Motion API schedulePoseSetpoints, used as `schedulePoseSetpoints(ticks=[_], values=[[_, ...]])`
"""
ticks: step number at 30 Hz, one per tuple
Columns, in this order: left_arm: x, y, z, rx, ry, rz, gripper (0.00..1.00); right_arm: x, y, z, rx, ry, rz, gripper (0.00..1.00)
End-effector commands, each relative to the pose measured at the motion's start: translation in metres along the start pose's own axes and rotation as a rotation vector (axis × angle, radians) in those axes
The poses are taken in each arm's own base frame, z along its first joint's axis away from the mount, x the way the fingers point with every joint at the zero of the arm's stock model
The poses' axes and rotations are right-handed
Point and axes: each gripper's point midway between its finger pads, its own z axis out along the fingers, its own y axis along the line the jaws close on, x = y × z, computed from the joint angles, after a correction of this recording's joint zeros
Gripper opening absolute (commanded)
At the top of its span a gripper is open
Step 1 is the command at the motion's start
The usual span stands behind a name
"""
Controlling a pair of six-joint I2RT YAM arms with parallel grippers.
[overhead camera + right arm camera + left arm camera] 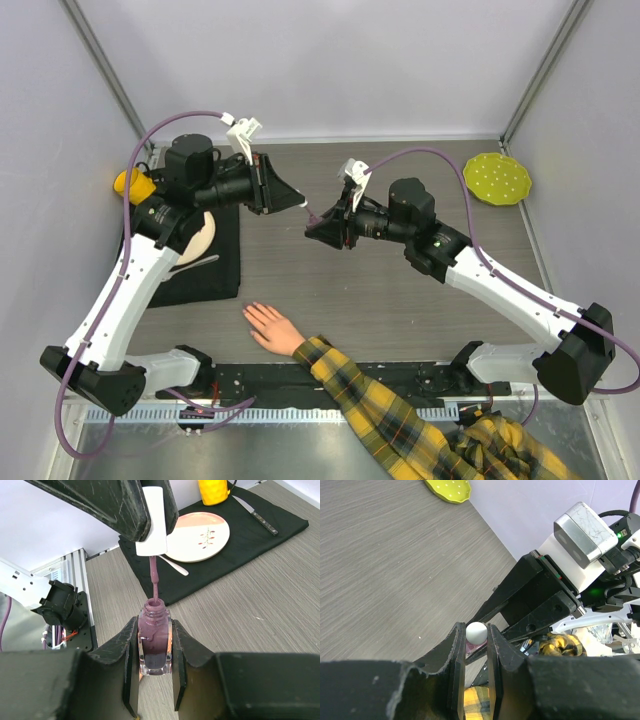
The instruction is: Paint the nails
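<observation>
Five nails (250, 311) were on one pale hand (272, 328), too small to make out singly. The hand lay flat on the table (400, 290) near its front edge, fingers close together, one yellow-black plaid sleeve (380, 400) behind it. Over mid-table, well apart from the hand, two grippers met tip to tip. Right gripper (154, 625) pinched one purple polish bottle (154, 652), neck up. Left gripper (476, 632) pinched one white cap (155, 525), its one brush (154, 577) reaching down into the bottle neck. Far left: one black mat (260, 535) with one plate (200, 532), one yellow mug (215, 490), one knife (256, 515), one utensil handle (176, 566). Far right: one yellow-green dotted dish (497, 179).
</observation>
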Motion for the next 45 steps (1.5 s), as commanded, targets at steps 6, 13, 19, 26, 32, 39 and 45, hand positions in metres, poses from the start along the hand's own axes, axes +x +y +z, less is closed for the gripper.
schedulePoseSetpoints(ticks=[6, 13, 19, 26, 32, 39, 45], values=[[-0.006, -0.008, -0.005, 0.017, -0.012, 0.025, 0.0, -0.041, 0.016, -0.006, -0.038, -0.111, -0.056, 0.01], [-0.003, -0.008, -0.004, 0.027, 0.002, 0.021, 0.0, -0.042, 0.016, -0.005, -0.039, -0.117, -0.059, 0.01], [0.0, -0.008, -0.005, 0.026, 0.012, 0.02, 0.0, -0.043, 0.017, -0.005, -0.044, -0.117, -0.057, 0.01], [0.001, -0.01, -0.003, 0.047, 0.023, 0.018, 0.0, -0.043, 0.018, -0.003, -0.051, -0.117, -0.053, 0.01], [0.003, -0.012, -0.002, 0.058, 0.033, 0.017, 0.0, -0.044, 0.018, -0.003, -0.053, -0.119, -0.053, 0.01], [0.01, -0.013, 0.002, 0.067, 0.064, 0.017, 0.0, -0.045, 0.019, -0.002, -0.054, -0.12, -0.055, 0.01], [0.019, -0.016, 0.003, 0.079, 0.1, 0.027, 0.0, -0.047, 0.019, -0.003, -0.055, -0.124, -0.059, 0.01]])
